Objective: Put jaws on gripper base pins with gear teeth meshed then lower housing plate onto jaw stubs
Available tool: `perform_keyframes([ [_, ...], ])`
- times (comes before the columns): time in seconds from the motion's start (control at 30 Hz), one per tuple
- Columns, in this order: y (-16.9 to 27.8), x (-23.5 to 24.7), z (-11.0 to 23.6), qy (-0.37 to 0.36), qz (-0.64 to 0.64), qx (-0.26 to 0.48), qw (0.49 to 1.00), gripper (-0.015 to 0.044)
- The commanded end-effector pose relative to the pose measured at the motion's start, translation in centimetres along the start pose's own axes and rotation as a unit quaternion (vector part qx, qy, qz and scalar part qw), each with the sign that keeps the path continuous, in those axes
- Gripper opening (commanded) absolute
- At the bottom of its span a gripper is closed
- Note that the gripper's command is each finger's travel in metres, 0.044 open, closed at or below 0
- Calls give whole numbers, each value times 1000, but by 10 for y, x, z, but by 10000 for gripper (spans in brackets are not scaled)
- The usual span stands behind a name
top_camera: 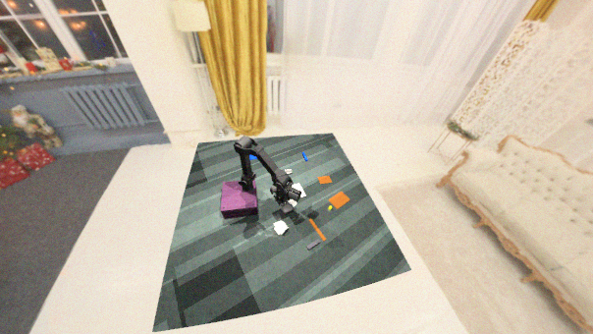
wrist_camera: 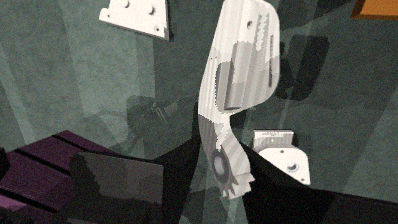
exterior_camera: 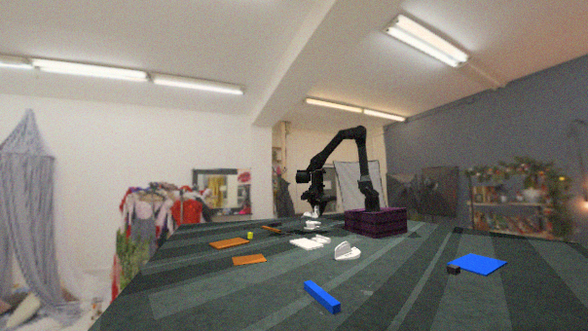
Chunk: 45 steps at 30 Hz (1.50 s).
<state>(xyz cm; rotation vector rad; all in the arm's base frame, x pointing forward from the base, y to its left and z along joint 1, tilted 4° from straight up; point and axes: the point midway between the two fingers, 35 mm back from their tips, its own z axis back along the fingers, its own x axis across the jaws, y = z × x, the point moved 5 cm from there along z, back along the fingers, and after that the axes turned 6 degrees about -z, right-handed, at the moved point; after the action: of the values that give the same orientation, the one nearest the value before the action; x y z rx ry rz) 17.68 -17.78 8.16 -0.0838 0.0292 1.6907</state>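
Note:
My gripper (top_camera: pixel 289 205) (exterior_camera: pixel 316 206) (wrist_camera: pixel 217 143) is shut on a white jaw and holds it above the table. The held jaw (wrist_camera: pixel 239 75) has its broad pad end toward the top of the wrist view and its gear teeth beyond the fingers at the bottom. A white piece (top_camera: pixel 280 227) (exterior_camera: pixel 312 225) (wrist_camera: pixel 285 156), with a pin and a raised block, looks like the gripper base; my right finger partly hides it. A flat white plate (top_camera: pixel 299 189) (exterior_camera: pixel 306 243) (wrist_camera: pixel 136 17) looks like the housing plate. Another white piece (top_camera: pixel 288 171) (exterior_camera: pixel 347 252), probably the second jaw, lies toward the blue bar.
The purple block (top_camera: pixel 239 197) (exterior_camera: pixel 375 222) (wrist_camera: pixel 47 167) carries the arm. Orange plates (top_camera: pixel 339 199) (exterior_camera: pixel 229 242), an orange bar (top_camera: pixel 317 229), a grey bar (top_camera: pixel 313 245) and a yellow-green piece (top_camera: pixel 330 207) (exterior_camera: pixel 250 235) lie around. A blue bar (top_camera: pixel 304 156) (exterior_camera: pixel 321 296) and blue plate (exterior_camera: pixel 477 264) lie farther off.

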Motion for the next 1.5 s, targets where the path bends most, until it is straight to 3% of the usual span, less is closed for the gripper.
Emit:
perform_keyframes([
  [0.0,-4,-3,2,2,-39,-4,999,37],
  [0.6,-13,-9,2,1,-212,-5,977,37],
  [0.97,-14,-9,2,1,-225,-5,974,37],
  [1.47,-22,-14,2,1,-364,-5,931,37],
])
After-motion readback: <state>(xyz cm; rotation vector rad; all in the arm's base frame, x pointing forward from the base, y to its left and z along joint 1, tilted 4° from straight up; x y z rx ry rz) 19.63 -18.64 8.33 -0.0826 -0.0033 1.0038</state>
